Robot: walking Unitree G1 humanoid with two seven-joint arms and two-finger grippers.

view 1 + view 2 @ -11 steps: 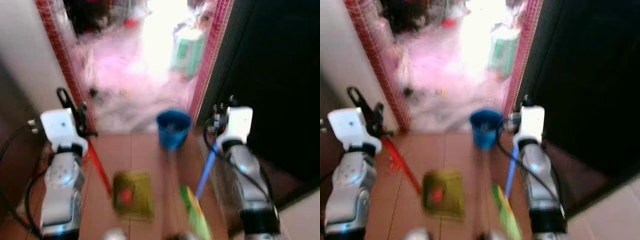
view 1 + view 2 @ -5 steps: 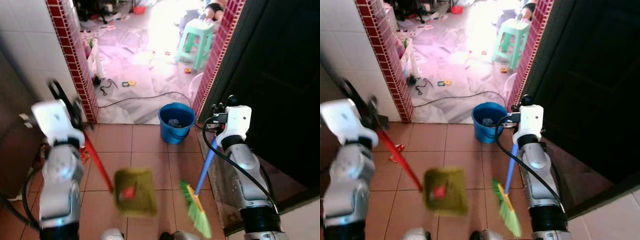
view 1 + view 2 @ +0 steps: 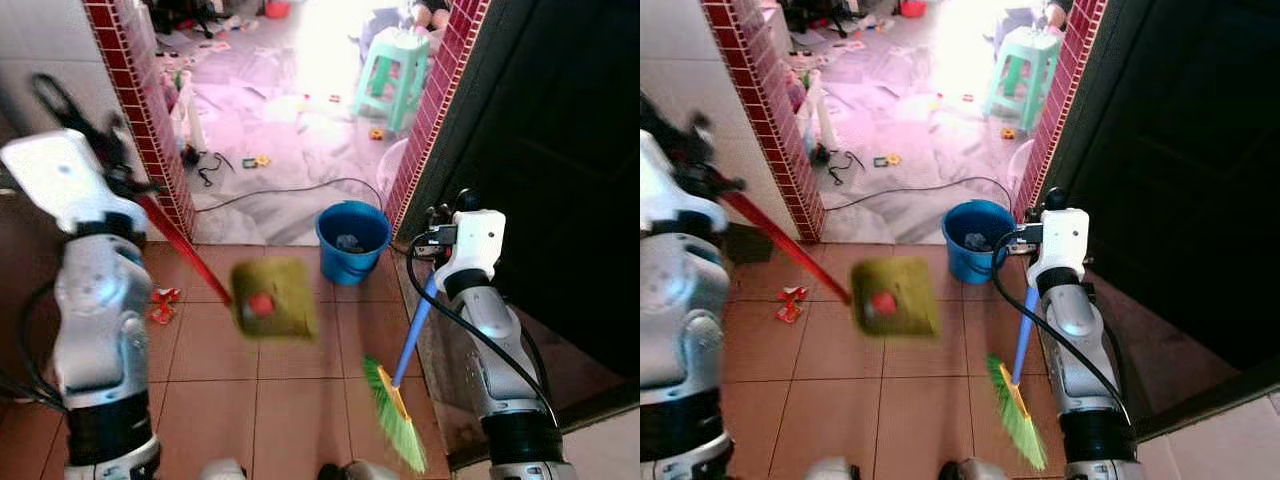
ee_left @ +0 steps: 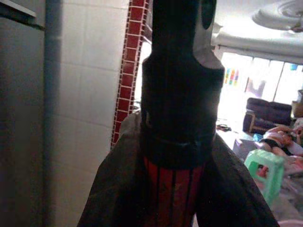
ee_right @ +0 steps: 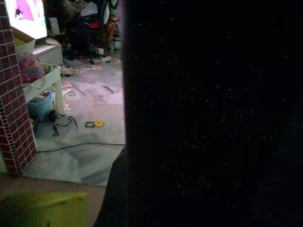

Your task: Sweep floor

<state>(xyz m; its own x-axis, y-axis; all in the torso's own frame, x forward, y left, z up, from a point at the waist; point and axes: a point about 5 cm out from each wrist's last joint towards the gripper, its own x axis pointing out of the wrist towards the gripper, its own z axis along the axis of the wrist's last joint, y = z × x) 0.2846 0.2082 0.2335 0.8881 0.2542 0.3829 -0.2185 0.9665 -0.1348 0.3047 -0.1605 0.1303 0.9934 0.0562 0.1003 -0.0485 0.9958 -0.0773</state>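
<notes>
My left gripper (image 3: 88,125) is raised at the left, shut on the red handle (image 3: 185,250) of an olive-green dustpan (image 3: 270,298) that hangs blurred above the tiles. In the left wrist view the red handle (image 4: 173,191) with its black cap sits between the fingers. At the right, beside the dark door, my right gripper (image 3: 448,215) is shut on a broom's blue handle (image 3: 412,335). The green bristles (image 3: 395,420) hang near the brown tiled floor (image 3: 290,410). A small red scrap (image 3: 160,305) lies on the tiles at the left.
A blue bucket (image 3: 352,240) stands in the doorway between two red brick pillars (image 3: 140,110). Beyond it are a black cable (image 3: 290,190), scattered litter and a green stool (image 3: 393,62). A dark door (image 3: 560,150) closes off the right side.
My left arm has risen, lifting the dustpan up and forward toward the bucket. The right arm and broom have barely moved. The picture has sharpened since a second ago.
</notes>
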